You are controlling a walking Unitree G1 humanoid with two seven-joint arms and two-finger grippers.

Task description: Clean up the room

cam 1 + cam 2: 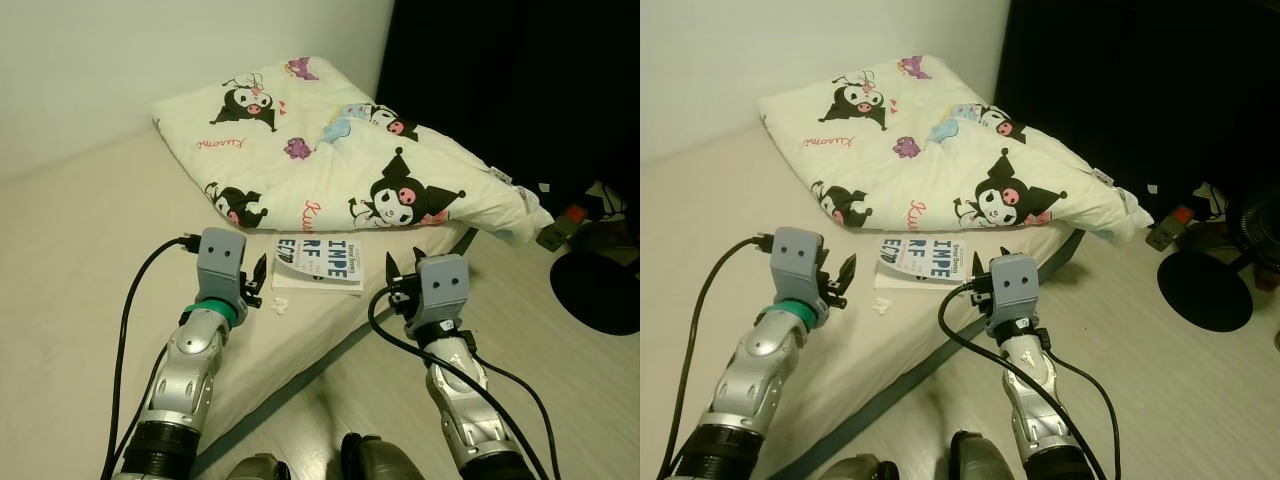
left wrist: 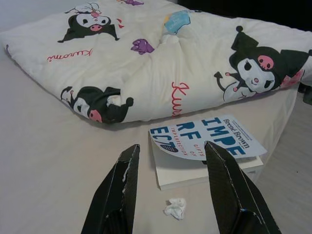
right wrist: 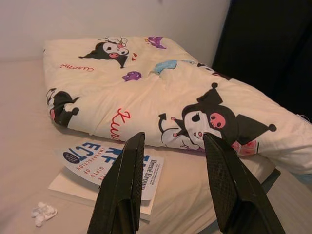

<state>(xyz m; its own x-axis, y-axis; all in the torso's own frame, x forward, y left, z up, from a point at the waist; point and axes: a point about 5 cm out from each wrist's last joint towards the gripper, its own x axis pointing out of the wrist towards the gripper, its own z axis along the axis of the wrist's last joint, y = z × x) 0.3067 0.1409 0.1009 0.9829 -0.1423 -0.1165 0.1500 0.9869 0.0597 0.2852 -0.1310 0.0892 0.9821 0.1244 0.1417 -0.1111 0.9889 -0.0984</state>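
Both pincers open over the bed's near edge

The left pincer and right pincer hover empty — between them a book at the bed's edge, a crumpled tissue beside it, the folded quilt behind.

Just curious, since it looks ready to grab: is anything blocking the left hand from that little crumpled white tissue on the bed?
Nothing visible. The left hand is open, and the crumpled white tissue lies on bare cream sheet ahead of its fingers. The white-and-blue paperback book lies just beyond, apart from it.
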